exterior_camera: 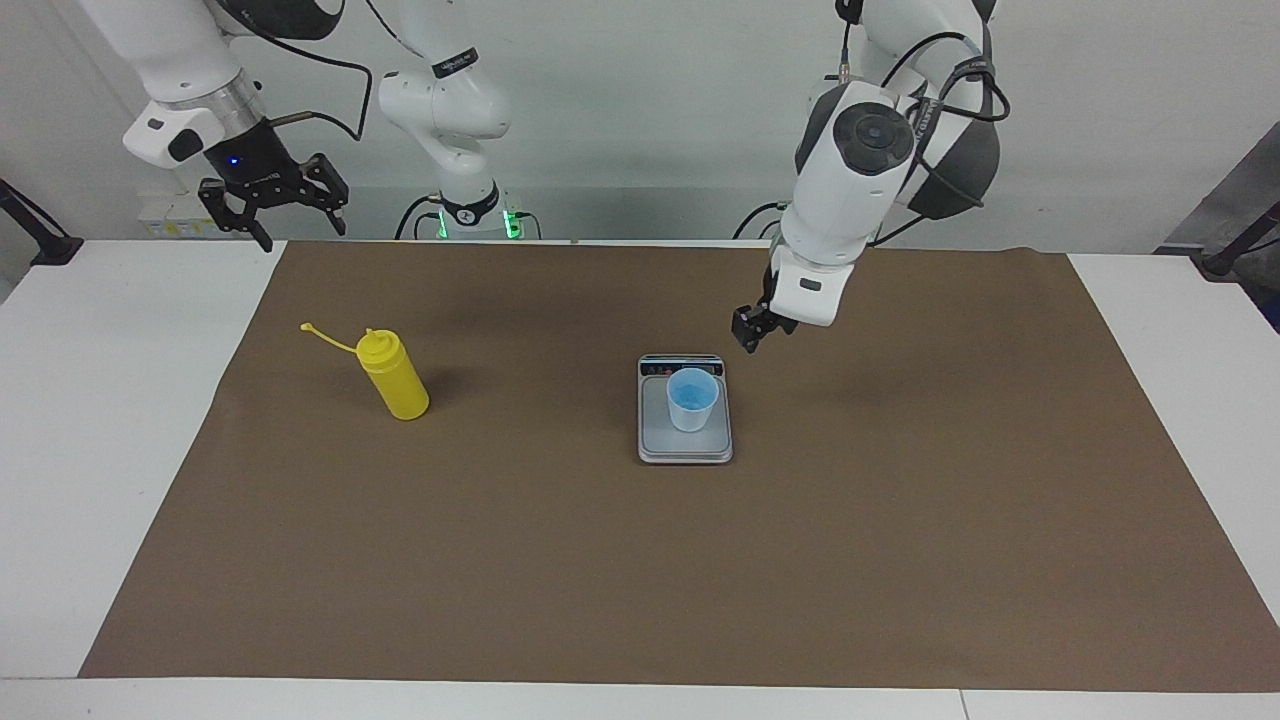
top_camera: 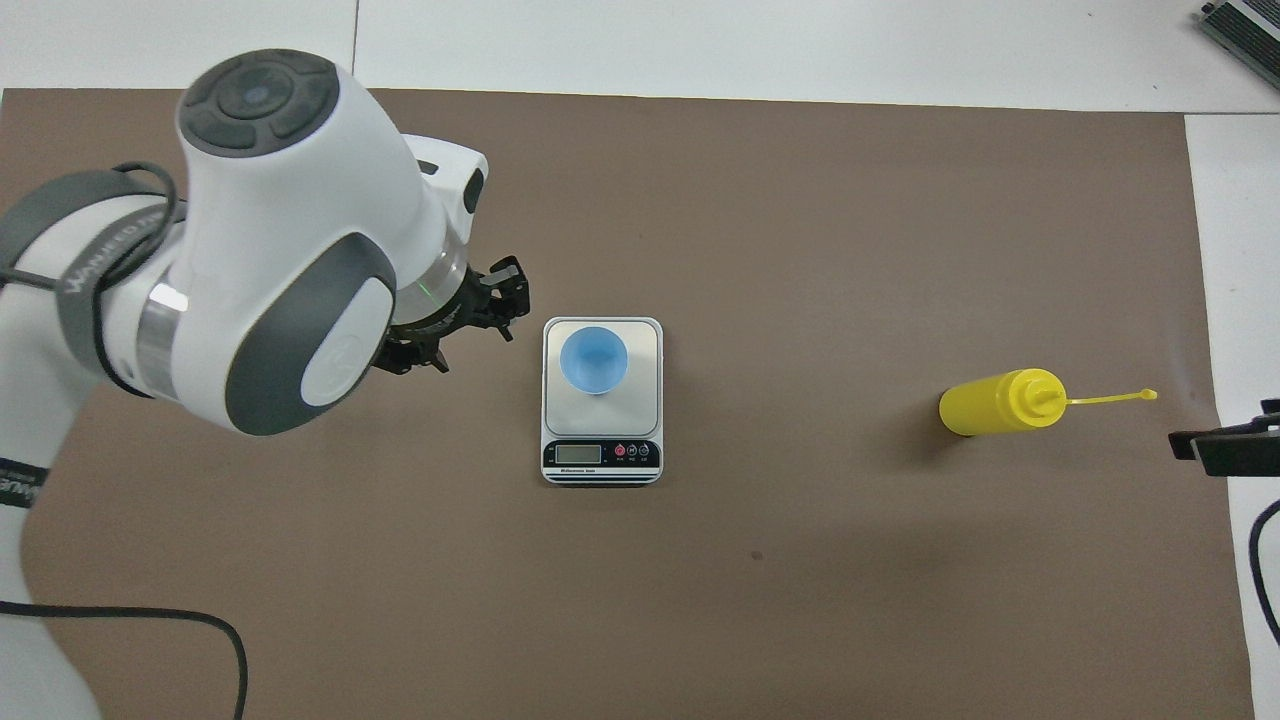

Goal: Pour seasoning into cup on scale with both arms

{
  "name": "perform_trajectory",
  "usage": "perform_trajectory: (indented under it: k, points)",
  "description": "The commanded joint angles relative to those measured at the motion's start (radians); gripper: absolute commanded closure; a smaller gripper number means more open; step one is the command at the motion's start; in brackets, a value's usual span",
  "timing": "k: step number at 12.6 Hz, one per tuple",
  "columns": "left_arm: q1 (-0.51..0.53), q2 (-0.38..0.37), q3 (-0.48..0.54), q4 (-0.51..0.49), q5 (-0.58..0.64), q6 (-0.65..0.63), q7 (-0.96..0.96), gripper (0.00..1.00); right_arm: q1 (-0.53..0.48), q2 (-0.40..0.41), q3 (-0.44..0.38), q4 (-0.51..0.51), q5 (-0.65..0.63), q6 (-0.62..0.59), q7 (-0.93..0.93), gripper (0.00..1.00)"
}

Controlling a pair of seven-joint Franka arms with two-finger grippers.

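Overhead: cup (top_camera: 594,360) (no visible contents) upright on scale (top_camera: 602,455).

White lettering on the left arm's grey band (top_camera: 95,262) and the scale (top_camera: 601,455) markings are illegible.

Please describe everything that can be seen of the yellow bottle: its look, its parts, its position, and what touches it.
The seasoning is a yellow squeeze bottle that looks like soft plastic, with a cone nozzle top. A thin yellow strap with a small cap at its end sticks out sideways from the top. The bottle stands upright on the brown mat, toward the right arm's end of the table. Nothing else touches it, and no gripper holds it. Its contents cannot be seen.
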Motion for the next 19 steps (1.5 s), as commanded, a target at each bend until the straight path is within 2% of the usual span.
perform_trajectory:
  k: [1,3,5,8,9,11,14,16,19]
  points:
    - [0.104,-0.026,-0.008,0.037,-0.009,-0.1,0.199,0.35,-0.011,-0.049,-0.09,-0.152,0.081,0.106,-0.203,0.0]
    - [0.171,-0.083,0.008,0.034,-0.007,-0.131,0.383,0.35,-0.021,-0.051,-0.15,-0.232,0.14,0.188,-0.373,0.0]
    - [0.254,-0.12,0.003,0.026,0.0,-0.163,0.55,0.34,-0.054,-0.057,-0.154,-0.285,0.22,0.235,-0.478,0.0]
    - [0.352,-0.194,0.003,-0.028,0.039,-0.187,0.702,0.33,-0.097,-0.054,-0.155,-0.365,0.349,0.296,-0.646,0.0]
    - [0.36,-0.209,0.006,-0.04,0.043,-0.185,0.703,0.32,-0.104,-0.049,-0.155,-0.385,0.392,0.308,-0.706,0.0]
    - [0.366,-0.234,0.008,-0.078,0.133,-0.176,0.697,0.27,-0.112,-0.025,-0.155,-0.414,0.5,0.318,-0.829,0.0]
    - [0.374,-0.275,0.009,-0.17,0.154,-0.096,0.706,0.17,-0.114,0.056,-0.155,-0.422,0.649,0.325,-1.002,0.0]
    - [0.362,-0.318,0.008,-0.265,0.155,-0.015,0.707,0.03,-0.114,0.115,-0.155,-0.425,0.734,0.327,-1.195,0.0]
    - [0.363,-0.324,0.005,-0.29,0.154,0.031,0.707,0.0,-0.108,0.185,-0.155,-0.436,0.859,0.318,-1.361,0.0]
